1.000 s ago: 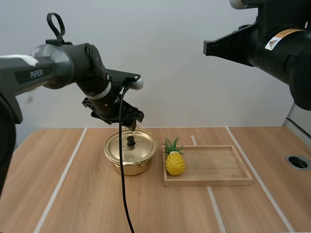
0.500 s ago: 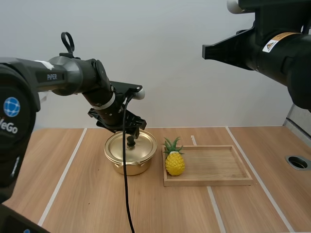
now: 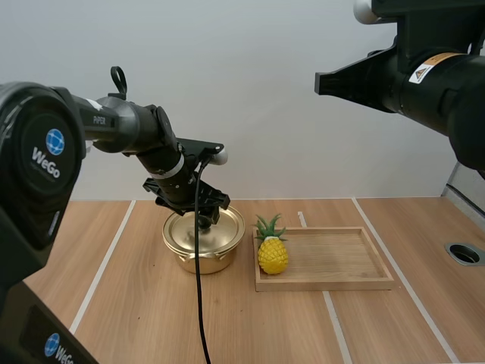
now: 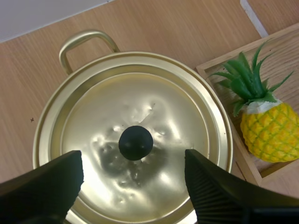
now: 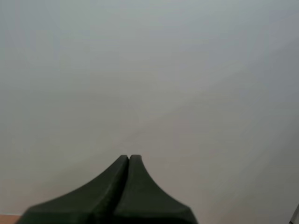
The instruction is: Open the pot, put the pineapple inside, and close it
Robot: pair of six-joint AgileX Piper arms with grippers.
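Nothing of the task is done: the pineapple [image 3: 273, 255] stands at the left end of the wooden tray [image 3: 333, 262] on the counter [image 3: 136, 303], just beside the gold pot [image 3: 203, 256], whose lid [image 4: 159, 112] is on. Over the lid, the left arm's [image 3: 136, 133] jaws are spread wide, flanking the black knob [image 4: 135, 143] without pinching it, so lifting the lid appears to be the step in hand. Higher up, the right arm's [image 3: 424, 76] jaws are pressed together on nothing.
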